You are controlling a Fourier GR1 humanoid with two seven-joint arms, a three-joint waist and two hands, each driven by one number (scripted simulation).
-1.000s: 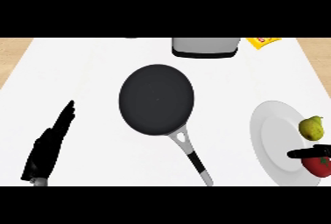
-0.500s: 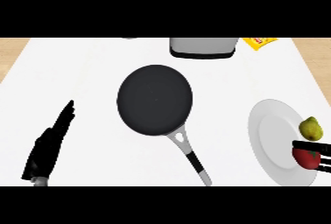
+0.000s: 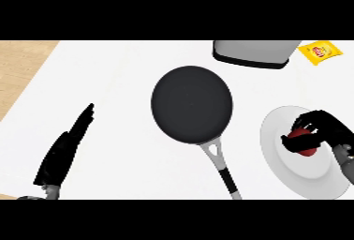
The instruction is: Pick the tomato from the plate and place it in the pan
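Grasping is our step, we judge: our right hand (image 3: 323, 126) curls its fingers round the tomato (image 3: 303, 143) on the plate (image 3: 287, 169) beneath it, and next we must lift and carry it to the pan (image 3: 192, 104) well to the hand's left.

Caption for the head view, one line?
Right hand curls round the tomato on the plate, right of the pan; left hand rests open at left.

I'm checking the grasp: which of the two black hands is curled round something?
The right hand, over the round white plate: it curls round the red tomato. The left hand, at the view's left, is straight-fingered and holds nothing.
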